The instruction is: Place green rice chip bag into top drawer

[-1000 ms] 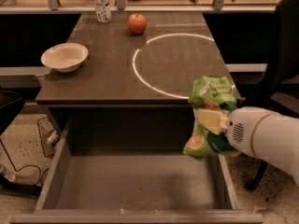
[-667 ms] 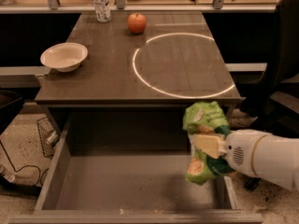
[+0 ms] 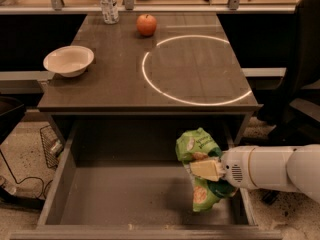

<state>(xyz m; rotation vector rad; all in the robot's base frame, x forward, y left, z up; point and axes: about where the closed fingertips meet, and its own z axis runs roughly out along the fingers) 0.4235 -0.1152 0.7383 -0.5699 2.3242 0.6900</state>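
Note:
The green rice chip bag (image 3: 199, 153) is a crumpled light-green bag with orange chip pictures. My gripper (image 3: 207, 170) comes in from the right on a white arm and is shut on the bag's middle. It holds the bag upright inside the open top drawer (image 3: 125, 196), at its right side, with the bag's lower end close to the drawer's bare bottom. I cannot tell whether the bag touches the bottom.
On the desk top (image 3: 115, 84) above the drawer stand a white bowl (image 3: 68, 60) at the left, a red apple (image 3: 146, 24) and a clear bottle (image 3: 108, 4) at the back. A wire basket (image 3: 50, 145) and cables lie on the floor left.
My gripper has carried the bag down and to the left, from level with the desk's front edge into the drawer's right side.

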